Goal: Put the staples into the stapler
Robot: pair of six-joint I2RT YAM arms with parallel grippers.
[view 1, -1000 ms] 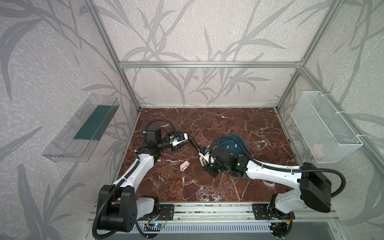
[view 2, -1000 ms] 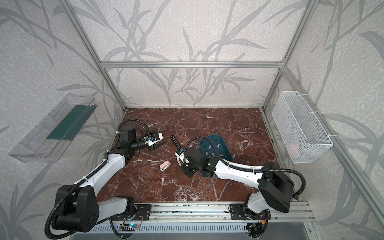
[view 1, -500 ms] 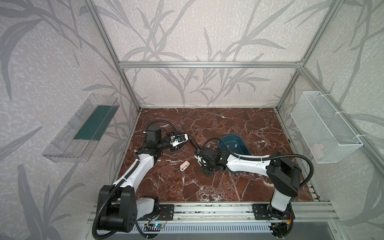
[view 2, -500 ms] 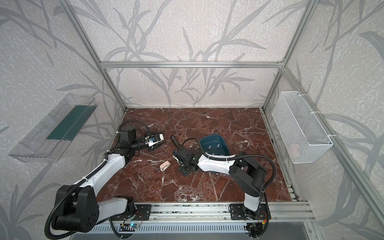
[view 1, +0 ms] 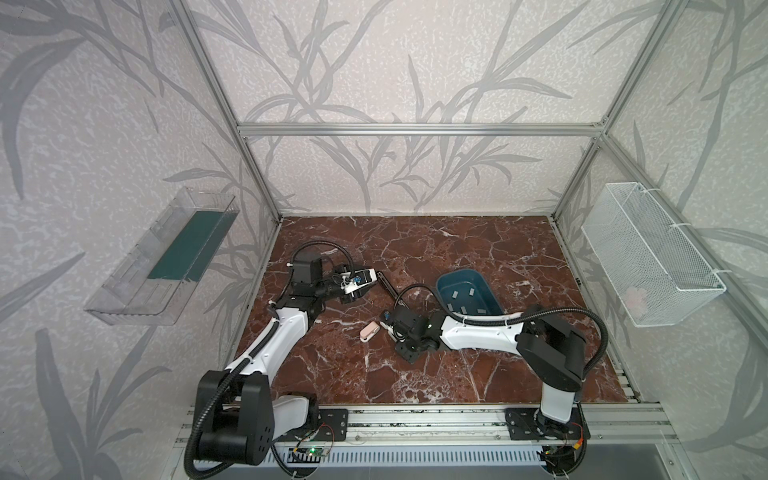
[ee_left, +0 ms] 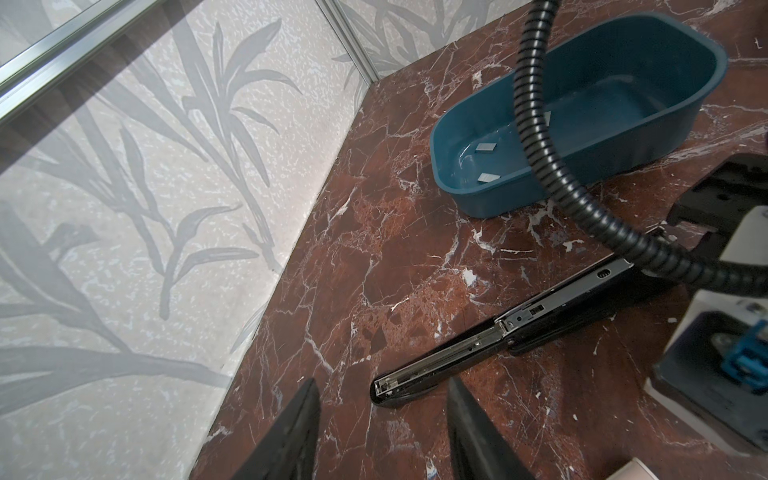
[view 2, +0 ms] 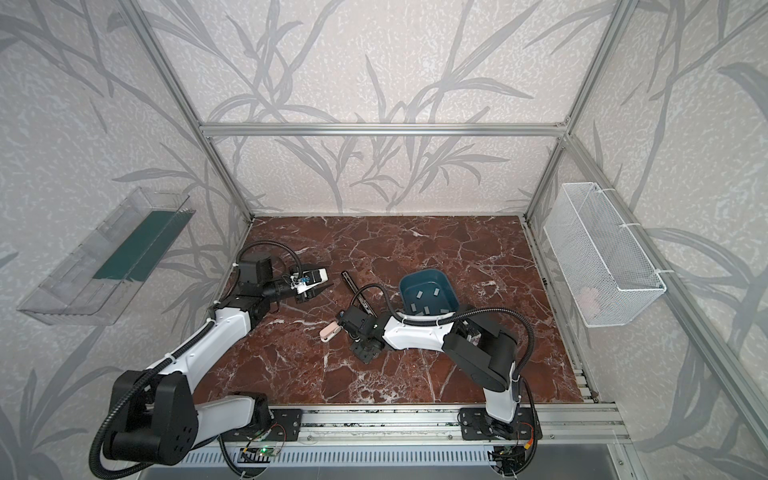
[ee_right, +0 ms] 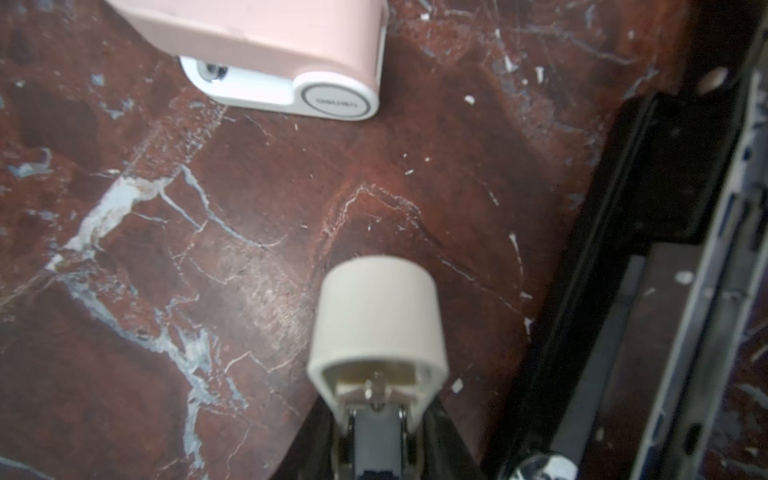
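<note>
Nearest the front rail, mid-way across the red-brown marble tabletop, the right gripper with jaws narrowed onto a small white plastic stapler, and a small pink-and-white plastic stapler lying just to its left. Further back, a long black stapler opened flat with its metal channel bared, and just short of its tip the left gripper, jaws apart and empty. Farthest, off to the right, a teal oval plastic tub with the staples, short flat grey metal strips, scattered loose on its floor.
</note>
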